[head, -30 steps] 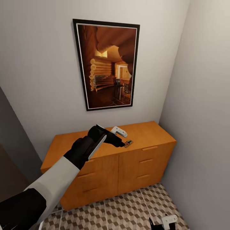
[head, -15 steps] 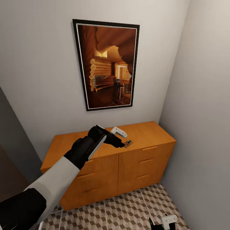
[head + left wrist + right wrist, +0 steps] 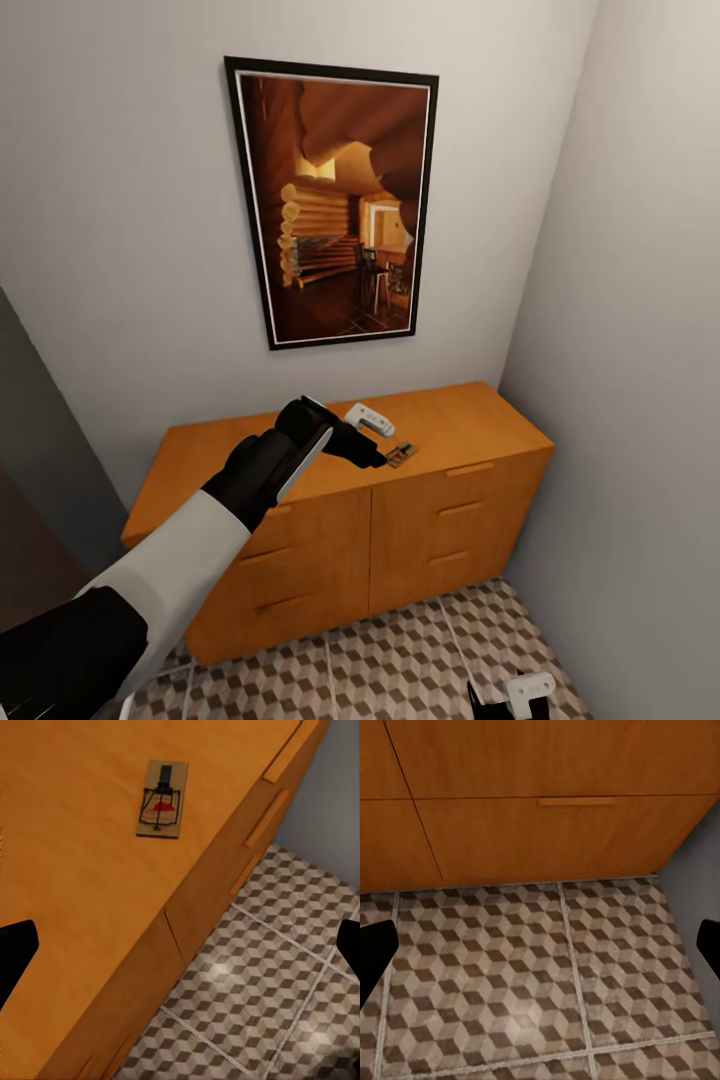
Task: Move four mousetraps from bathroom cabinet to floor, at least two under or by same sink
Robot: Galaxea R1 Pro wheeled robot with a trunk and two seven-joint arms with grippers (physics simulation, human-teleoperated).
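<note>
While one mousetrap (image 3: 161, 800) lies flat on top of the cabinet (image 3: 460, 420), near its front edge, the left gripper (image 3: 378, 440) is held just beside it with fingers spread wide, probably for a grasp from above. The right gripper (image 3: 510, 697) is kept low over the bathroom floor (image 3: 510, 982), also spread, holding nothing.
</note>
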